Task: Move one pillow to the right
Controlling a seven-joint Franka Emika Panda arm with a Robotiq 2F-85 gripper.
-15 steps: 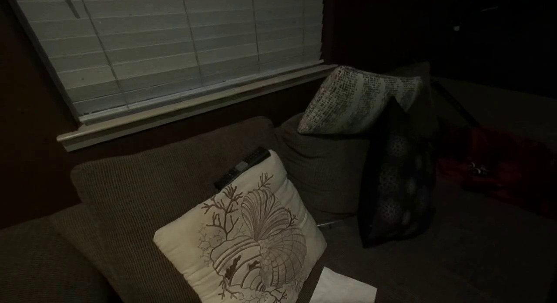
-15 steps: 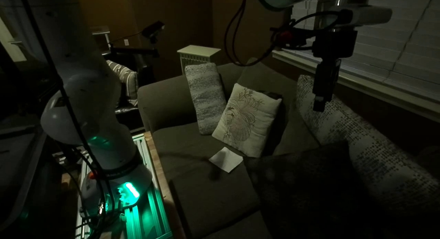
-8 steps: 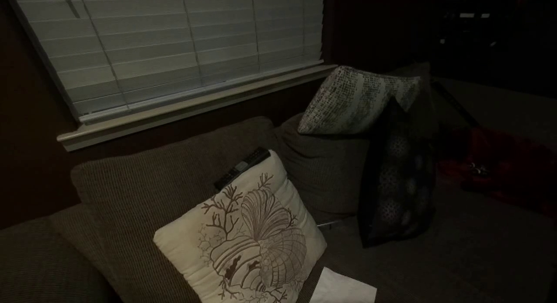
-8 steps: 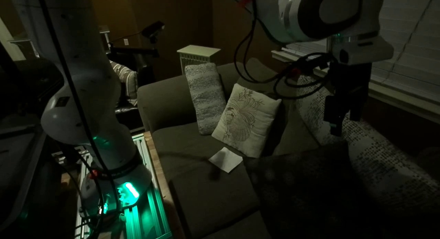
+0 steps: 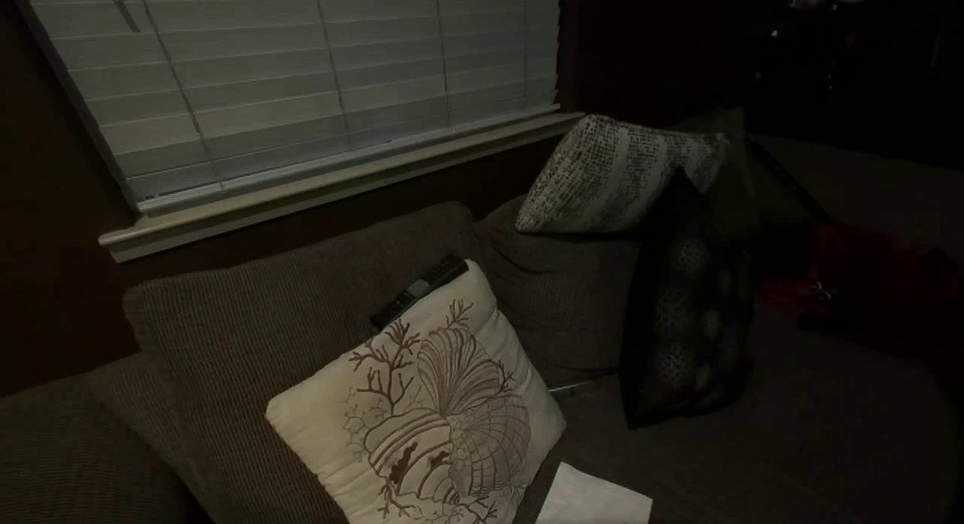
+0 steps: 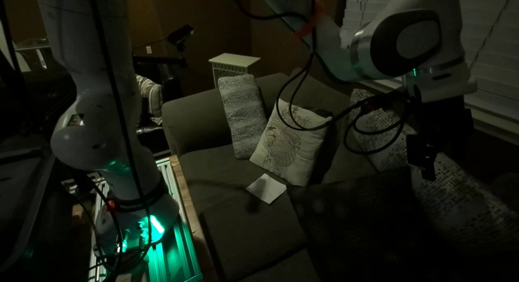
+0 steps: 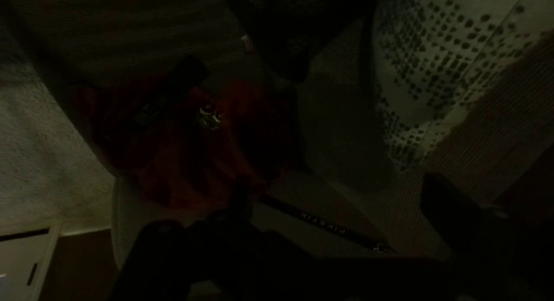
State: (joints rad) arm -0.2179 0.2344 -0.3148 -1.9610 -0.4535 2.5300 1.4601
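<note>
The speckled light pillow (image 5: 617,178) lies on top of the sofa back behind the dark pillow in an exterior view. It also shows in an exterior view (image 6: 450,184), running along the sofa back below the window. In the wrist view the speckled pillow (image 7: 437,72) is at the upper right. My gripper (image 6: 444,166) is in front of and over the pillow, covering part of it; I cannot tell whether they touch there. In the wrist view my gripper (image 7: 337,182) has its fingers wide apart, with nothing between them; the pillow is beyond the right finger.
A dark patterned pillow (image 6: 357,221) stands in front of the speckled one. A cream shell pillow (image 6: 288,140), a remote (image 5: 420,289), a grey striped pillow (image 6: 243,116) and white paper (image 6: 267,188) are on the sofa. A red cloth (image 7: 181,154) and a black stick (image 7: 320,221) lie beyond my fingers.
My gripper has moved down and to the right in an exterior view, from beside the window to over the speckled pillow. The pillows have not moved.
</note>
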